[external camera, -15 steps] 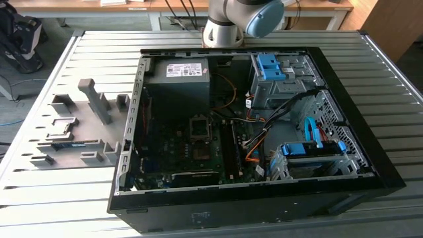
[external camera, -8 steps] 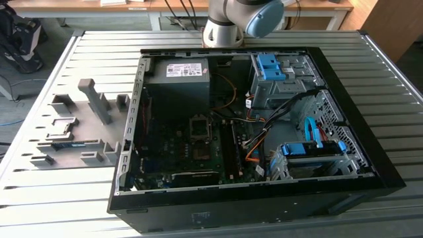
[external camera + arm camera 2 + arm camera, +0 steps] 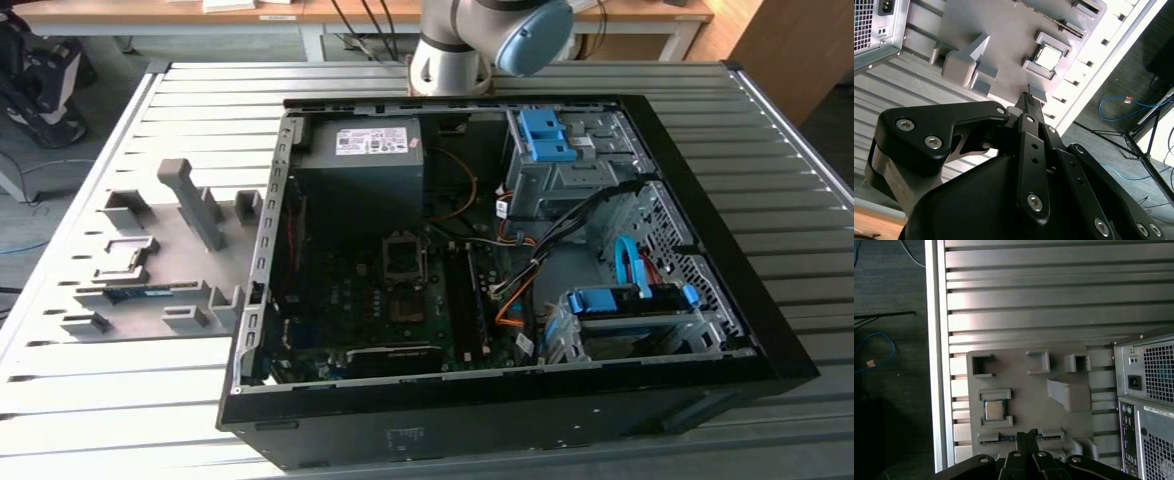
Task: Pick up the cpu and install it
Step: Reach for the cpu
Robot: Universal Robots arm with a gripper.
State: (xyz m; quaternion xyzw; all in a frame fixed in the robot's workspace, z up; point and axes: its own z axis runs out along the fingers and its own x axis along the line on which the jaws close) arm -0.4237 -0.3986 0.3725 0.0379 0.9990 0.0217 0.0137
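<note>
- The table (image 3: 200, 95) is slatted metal. The open case (image 3: 507, 415) lies on it, with the arm's base at its far side.
- The grey tray (image 3: 140, 225) sits on the slats at the exterior view's left, just beside the case.
- The gripper (image 3: 1026, 434) hangs above the tray with its jaws closed together and nothing between them. As I read it, the pick has not begun.
- The socket (image 3: 404, 255) is the grey metal frame near the middle of the board. Loose cables (image 3: 514, 290) run near it on the exterior view's right.
- The cpu (image 3: 994, 410) lies flat in its holder on the tray, silver face up, untouched.
- The memory stick (image 3: 999, 438) lies in a slot just beside that holder, and the fingertips are nearer to it than to the chip.
- My worries:
  - Descending with closed jaws would press down on the chip rather than grasp it.
  - A slightly off approach could catch the stick or the holder's walls.
  - So thin a chip may tilt in the grip, and then sit crooked in the socket.
  - The cables could snag the arm.
</note>
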